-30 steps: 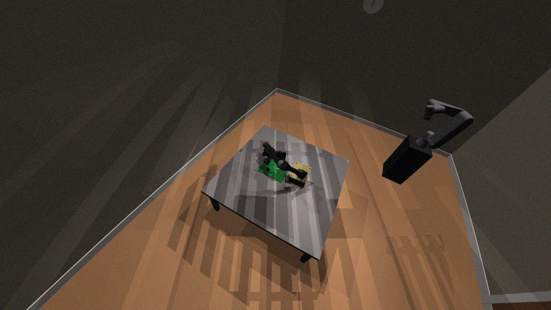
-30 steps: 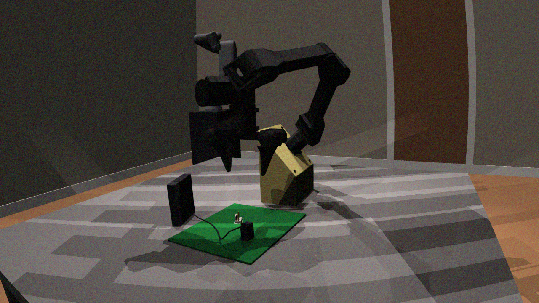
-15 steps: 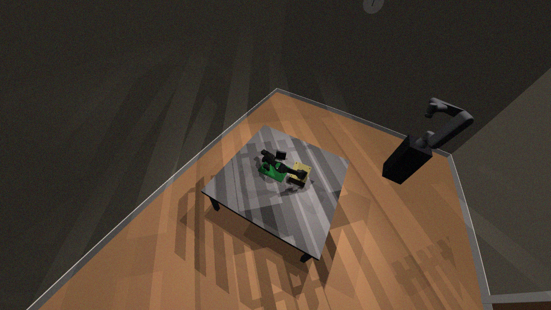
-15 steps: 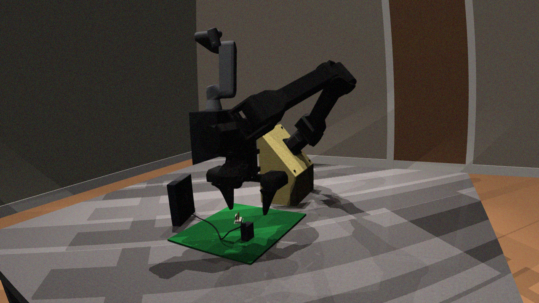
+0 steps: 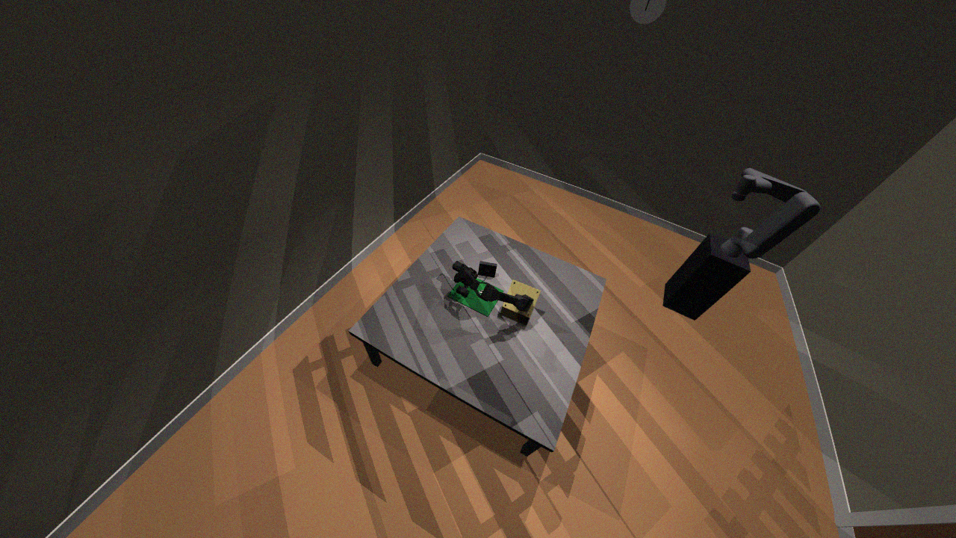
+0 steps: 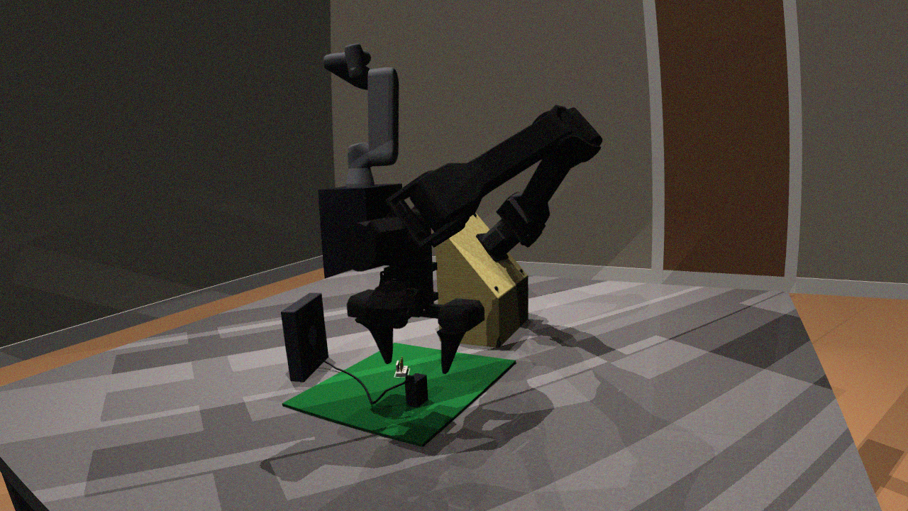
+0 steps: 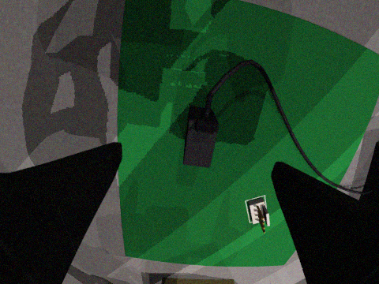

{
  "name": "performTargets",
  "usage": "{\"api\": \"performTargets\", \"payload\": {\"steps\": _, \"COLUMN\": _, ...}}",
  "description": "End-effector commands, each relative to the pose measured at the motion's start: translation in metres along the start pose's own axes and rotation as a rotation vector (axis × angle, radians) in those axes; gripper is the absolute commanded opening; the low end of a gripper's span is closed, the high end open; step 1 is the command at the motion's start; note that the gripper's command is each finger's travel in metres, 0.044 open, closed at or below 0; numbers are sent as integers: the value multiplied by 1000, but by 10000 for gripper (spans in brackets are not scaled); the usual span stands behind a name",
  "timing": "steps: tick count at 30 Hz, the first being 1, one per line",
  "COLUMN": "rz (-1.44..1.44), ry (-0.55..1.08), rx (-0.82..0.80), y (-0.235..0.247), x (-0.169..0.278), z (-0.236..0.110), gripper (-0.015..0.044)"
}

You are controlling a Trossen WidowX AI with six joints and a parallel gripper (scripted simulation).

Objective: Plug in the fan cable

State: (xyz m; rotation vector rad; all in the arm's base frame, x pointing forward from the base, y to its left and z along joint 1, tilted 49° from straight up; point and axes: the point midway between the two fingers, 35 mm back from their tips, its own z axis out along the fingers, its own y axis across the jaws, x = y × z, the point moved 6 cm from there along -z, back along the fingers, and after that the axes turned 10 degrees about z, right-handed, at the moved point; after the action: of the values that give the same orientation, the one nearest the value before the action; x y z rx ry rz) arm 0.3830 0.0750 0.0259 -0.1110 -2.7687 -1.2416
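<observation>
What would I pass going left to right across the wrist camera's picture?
Left finger → plug → header → right finger. All lie over or on the green board; the cable arcs from the plug off to the right.
</observation>
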Motion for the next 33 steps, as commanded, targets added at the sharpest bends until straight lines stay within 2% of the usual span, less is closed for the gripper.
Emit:
{"api": "performTargets", "payload": {"steps": 1, "rz": 8, "ry": 12, "rx": -2, "y": -1, "x": 2, "z": 11, "gripper": 440}}
{"api": "performTargets", "payload": {"steps": 20, "rz": 9, "ry": 13, "rx": -5, "y": -1, "x": 4, "z": 42, "gripper": 440}}
{"api": "performTargets", "payload": {"steps": 31, "rz": 9, "ry": 13, "rx": -5, "y": -1, "x": 4, "z": 43, "gripper": 440}}
{"api": "performTargets", "payload": {"steps": 33, "rz": 4, "ry": 8, "rx": -3, "y": 0, "x": 3, "z": 40, "gripper": 387}}
